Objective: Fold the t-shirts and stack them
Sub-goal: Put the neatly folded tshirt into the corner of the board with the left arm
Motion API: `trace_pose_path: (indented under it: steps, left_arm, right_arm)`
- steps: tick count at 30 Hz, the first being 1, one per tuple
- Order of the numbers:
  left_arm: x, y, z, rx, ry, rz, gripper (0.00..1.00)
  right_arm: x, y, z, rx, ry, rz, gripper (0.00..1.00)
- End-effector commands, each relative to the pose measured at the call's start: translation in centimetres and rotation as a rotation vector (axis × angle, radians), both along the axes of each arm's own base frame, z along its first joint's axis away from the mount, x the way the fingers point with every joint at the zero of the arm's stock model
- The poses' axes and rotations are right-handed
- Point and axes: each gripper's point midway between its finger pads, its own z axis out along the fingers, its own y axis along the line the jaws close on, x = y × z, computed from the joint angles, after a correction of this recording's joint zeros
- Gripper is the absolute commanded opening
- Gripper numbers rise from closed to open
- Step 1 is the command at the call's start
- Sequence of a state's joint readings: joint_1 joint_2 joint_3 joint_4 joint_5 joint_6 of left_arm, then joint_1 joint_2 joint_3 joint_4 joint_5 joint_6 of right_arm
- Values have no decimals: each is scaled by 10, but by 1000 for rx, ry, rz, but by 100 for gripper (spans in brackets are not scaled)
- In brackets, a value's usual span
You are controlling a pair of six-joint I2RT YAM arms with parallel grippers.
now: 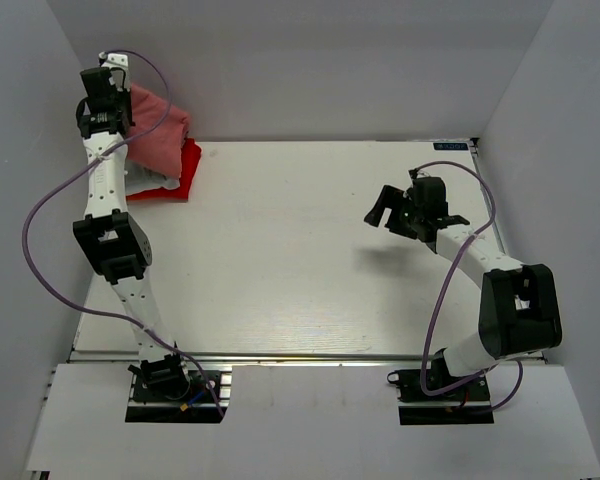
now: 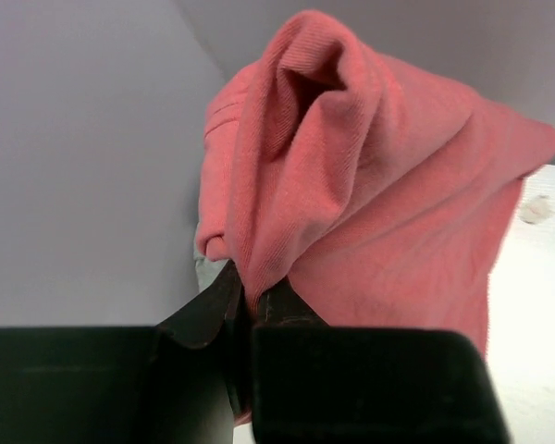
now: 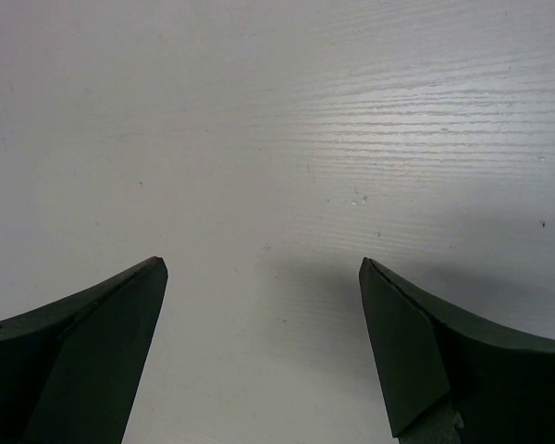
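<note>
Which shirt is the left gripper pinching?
The pink shirt, bunched in the left gripper; the red shirt lies on the table, ungripped.

The setting is presenting as a robotics laboratory work cell. A white wood-grain table (image 1: 280,250) is sitting inside plain matte panels (image 1: 330,70) that are closing it off at the left, rear and right, so every view is showing a bare, uniform backdrop. The left arm (image 1: 110,215) and the right arm (image 1: 480,265) are standing on black base plates (image 1: 175,385) bolted side by side along the near edge, just in front of an aluminium rail (image 1: 310,357). Purple cables (image 1: 432,318) are looping exposed from the bases up to the wrists. A small printed label (image 1: 450,146) is marking the far right corner. A salmon-pink t-shirt (image 1: 160,125) and a red t-shirt (image 1: 185,170) are occupying the far left corner.
</note>
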State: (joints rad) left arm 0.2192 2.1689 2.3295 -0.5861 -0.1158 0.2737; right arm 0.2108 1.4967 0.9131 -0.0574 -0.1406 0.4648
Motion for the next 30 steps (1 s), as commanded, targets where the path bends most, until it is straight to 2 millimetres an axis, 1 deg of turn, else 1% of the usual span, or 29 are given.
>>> trace_pose_path:
  steps: [1,3,4,5,6,7,8,9,10,11,12,13,17,18,20,21,22,23,24,25,26,27,28,29,30]
  left_arm:
    - [-7,34,-1,14,-49,212,0]
    - [-9,40,-13,27,-33,248,1]
    - [-13,46,-10,37,-44,295,2]
    - [-13,46,-15,36,-34,296,2]
    - [-13,48,-17,34,-39,311,6]
    - [-14,53,-20,33,-45,346,6]
    - [-15,54,-19,30,-49,365,17]
    - [-17,56,-19,34,-49,373,69]
    - [-14,51,-24,37,-40,371,99]
    - [-13,53,-24,41,-42,381,100]
    - [-12,53,-18,41,-56,381,100]
    - [-12,55,-23,39,-48,397,100]
    - [-11,52,-26,15,-50,393,100]
    - [-11,52,-26,6,-55,397,100]
    - [-13,50,-23,3,-52,389,100]
    - [-11,46,-26,-14,-46,371,100]
    - [-11,44,-20,-20,-57,357,100]
    - [-14,40,-20,-28,-48,340,100]
    - [-12,35,-28,-49,-29,314,100]
    - [-13,32,-20,-56,-44,297,100]
    - [-14,23,-18,-86,-42,257,100]
    - [-16,18,-24,-100,-19,233,100]
    - [-16,6,-31,-122,-5,200,100]
    - [-15,-10,-33,-155,7,144,100]
    - [-17,-20,-34,-191,19,105,100]
  right_arm:
    - [11,3,17,9,-36,-12,90]
    - [9,1,18,2,-30,-19,90]
    - [10,-1,17,-5,-28,-28,90]
    - [10,-2,18,-5,-24,-28,90]
    - [8,-1,16,-5,-13,-29,90]
    - [10,-1,17,-7,-14,-30,90]
    - [9,-2,16,-6,-7,-35,90]
    - [8,0,16,-3,1,-34,90]
    - [10,1,20,0,-8,-33,90]
    - [10,0,19,1,-1,-36,90]
    - [10,0,20,0,-3,-33,90]
    - [8,0,19,-2,6,-31,90]
    - [3,-2,18,-11,15,-37,90]
    - [2,-1,20,-12,8,-31,90]
    - [-2,-5,17,-23,20,-41,90]
    - [-3,-5,19,-28,12,-33,90]
    - [-3,-5,19,-29,11,-34,90]
    - [-3,-6,20,-33,9,-31,90]
    - [-4,-4,20,-32,9,-25,90]
    - [-4,-5,22,-32,2,-21,90]
    - [-4,-3,24,-32,-5,-13,90]
    - [-3,-2,25,-28,-8,-7,90]
    - [-3,-3,27,-33,-14,1,90]
    - [-3,-2,28,-32,-17,0,90]
    - [-3,-2,30,-35,-23,3,90]
